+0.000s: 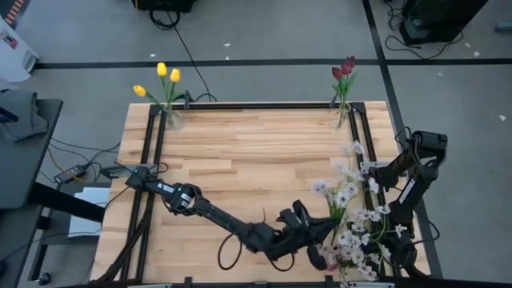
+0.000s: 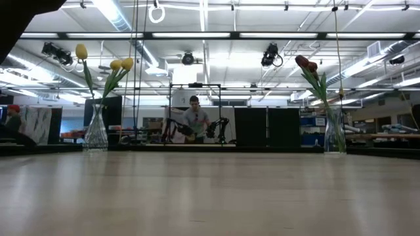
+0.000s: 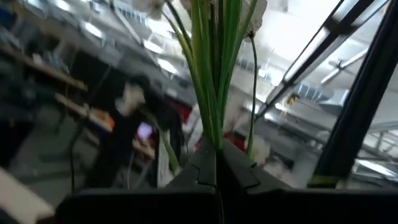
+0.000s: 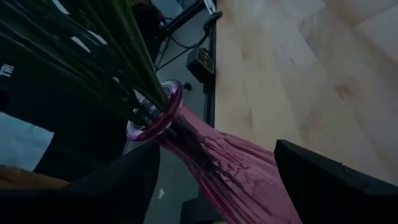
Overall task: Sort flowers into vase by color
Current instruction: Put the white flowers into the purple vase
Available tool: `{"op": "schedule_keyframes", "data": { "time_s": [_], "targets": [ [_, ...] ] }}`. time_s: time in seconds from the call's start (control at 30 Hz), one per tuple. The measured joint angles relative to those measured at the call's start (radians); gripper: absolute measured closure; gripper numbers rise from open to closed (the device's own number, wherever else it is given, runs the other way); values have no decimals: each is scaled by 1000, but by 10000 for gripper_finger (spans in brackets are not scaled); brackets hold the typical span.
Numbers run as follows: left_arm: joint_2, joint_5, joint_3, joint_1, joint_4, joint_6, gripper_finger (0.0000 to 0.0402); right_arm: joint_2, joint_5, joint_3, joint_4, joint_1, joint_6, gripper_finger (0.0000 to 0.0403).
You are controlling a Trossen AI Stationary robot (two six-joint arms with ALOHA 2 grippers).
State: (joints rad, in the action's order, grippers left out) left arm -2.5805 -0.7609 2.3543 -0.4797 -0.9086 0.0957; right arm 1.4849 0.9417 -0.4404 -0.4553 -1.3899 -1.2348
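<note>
A spray of whitish blossoms (image 1: 352, 200) on green stems (image 3: 211, 112) stands over the table's near right corner. My left gripper (image 1: 314, 240) is shut on the stems there. A tilted pink glass vase (image 4: 230, 168) lies between the fingers of my right gripper (image 4: 217, 149), and a bundle of green stems sticks into its mouth (image 4: 155, 121). In the high view the blossoms hide most of that vase (image 1: 330, 258). Yellow tulips (image 1: 164, 76) stand in a clear vase (image 2: 96, 131) at the far left. Dark red tulips (image 1: 344, 70) stand in a clear vase (image 2: 335, 131) at the far right. My left gripper pinches several green stems together (image 3: 214, 140) between its two fingers (image 3: 239, 171). The fingers slant upward, and the stems rise beyond them to the blossoms. My right gripper has one finger (image 4: 118, 186) on each side of the pink vase's body (image 4: 249, 186), below the neck. The vase lies tilted, its mouth pointing away from the gripper. Its base is out of the picture.
Black frame rails (image 1: 152, 160) run along the table's left and right sides. Bare wood (image 1: 256, 152) lies between the two clear vases and my arms. The low view shows neither gripper. A person (image 2: 195, 118) stands far behind the table.
</note>
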Motion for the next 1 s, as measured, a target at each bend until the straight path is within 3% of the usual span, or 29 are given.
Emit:
{"op": "schedule_keyframes", "data": {
  "time_s": [0.43, 0.57, 0.77, 0.93, 1.0],
  "targets": [
    [3, -1, 2, -79, -442, -542, 400, 1, -30, 0, 0, 0, -72, 76],
    [2, -30, 1, -145, -392, -568, 400, 1, -35, 0, 0, 0, -75, 76],
    [1, -188, -2, -238, -291, -594, 400, 1, -35, 0, 3, 0, -74, 76],
    [1, -206, -4, -264, -252, -559, 400, 1, -39, 0, 8, 0, -82, 76],
    [2, -205, -4, -266, -161, -511, 400, 1, -39, 0, 9, 4, -83, 76]
  ]
}}
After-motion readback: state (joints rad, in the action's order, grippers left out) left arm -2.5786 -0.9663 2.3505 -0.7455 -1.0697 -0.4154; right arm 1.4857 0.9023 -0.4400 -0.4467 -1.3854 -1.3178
